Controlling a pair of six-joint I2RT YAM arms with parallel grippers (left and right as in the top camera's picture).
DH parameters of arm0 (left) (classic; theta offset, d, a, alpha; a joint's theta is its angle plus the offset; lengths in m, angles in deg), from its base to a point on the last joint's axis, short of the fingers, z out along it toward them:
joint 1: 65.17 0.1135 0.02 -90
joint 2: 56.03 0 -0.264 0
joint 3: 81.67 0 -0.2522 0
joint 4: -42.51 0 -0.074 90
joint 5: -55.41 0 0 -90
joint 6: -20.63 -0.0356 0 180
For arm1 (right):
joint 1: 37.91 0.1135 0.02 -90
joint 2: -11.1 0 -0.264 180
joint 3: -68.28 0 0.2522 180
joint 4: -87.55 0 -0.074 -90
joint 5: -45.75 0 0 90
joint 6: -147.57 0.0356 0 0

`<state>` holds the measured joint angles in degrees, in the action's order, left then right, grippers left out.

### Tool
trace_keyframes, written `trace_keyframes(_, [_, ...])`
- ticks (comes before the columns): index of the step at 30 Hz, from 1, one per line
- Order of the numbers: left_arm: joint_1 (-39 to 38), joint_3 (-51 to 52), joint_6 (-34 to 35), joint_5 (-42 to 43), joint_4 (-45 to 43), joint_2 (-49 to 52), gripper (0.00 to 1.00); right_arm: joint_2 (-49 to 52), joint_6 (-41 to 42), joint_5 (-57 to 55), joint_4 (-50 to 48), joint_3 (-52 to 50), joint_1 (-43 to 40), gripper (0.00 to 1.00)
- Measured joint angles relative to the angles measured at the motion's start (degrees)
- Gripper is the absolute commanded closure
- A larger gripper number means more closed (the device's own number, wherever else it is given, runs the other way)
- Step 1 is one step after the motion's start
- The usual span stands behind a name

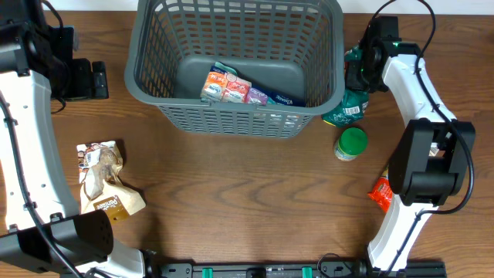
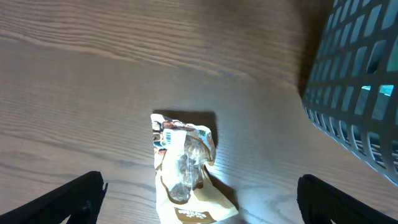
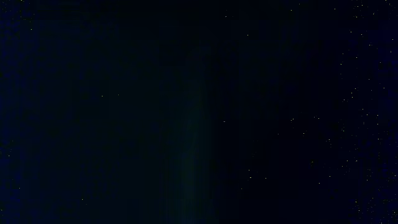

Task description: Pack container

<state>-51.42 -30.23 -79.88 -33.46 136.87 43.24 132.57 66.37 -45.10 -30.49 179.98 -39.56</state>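
Observation:
The dark grey slotted container [image 1: 154, 77] stands at the back middle of the table. Inside it lie colourful packets [image 1: 228, 86] and a blue pack [image 1: 282, 99]. Its side also shows in the left wrist view [image 2: 354, 81]. My left gripper [image 1: 85, 79] is open and empty left of the container; in its wrist view its fingers [image 2: 200, 183] spread wide above a tan snack bag [image 2: 183, 168]. My right gripper [image 1: 357, 68] is right of the container, over a green bag [image 1: 347, 110]. Its wrist view is fully dark, so its jaws are hidden.
The tan snack bag [image 1: 104, 179] lies at the front left. A green-lidded jar [image 1: 351, 144] stands in front of the green bag. An orange packet [image 1: 380, 193] lies by the right arm's base.

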Motion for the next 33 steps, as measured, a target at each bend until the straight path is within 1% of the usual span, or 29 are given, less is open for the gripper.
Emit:
trace_keyframes(10, [0.0, 0.0, 0.0, 0.0, 0.0, 0.0, 0.01, -0.4, 0.2, 0.0, 0.4, 0.0, -0.1, 0.99])
trace_keyframes(18, [0.0, 0.0, 0.0, 0.0, 0.0, 0.0, 0.01, -2.8, 0.3, 0.0, 3.6, 0.1, -1.2, 0.99])
trace_keyframes(22, [0.0, 0.0, 0.0, 0.0, 0.0, 0.0, 0.01, -6.0, 0.4, -1.8, 3.7, 0.5, -1.7, 0.99])
trace_keyframes(33, [0.0, 0.0, 0.0, 0.0, 0.0, 0.0, 0.01, -19.2, 0.4, -4.2, 3.7, 1.7, -1.9, 0.99])
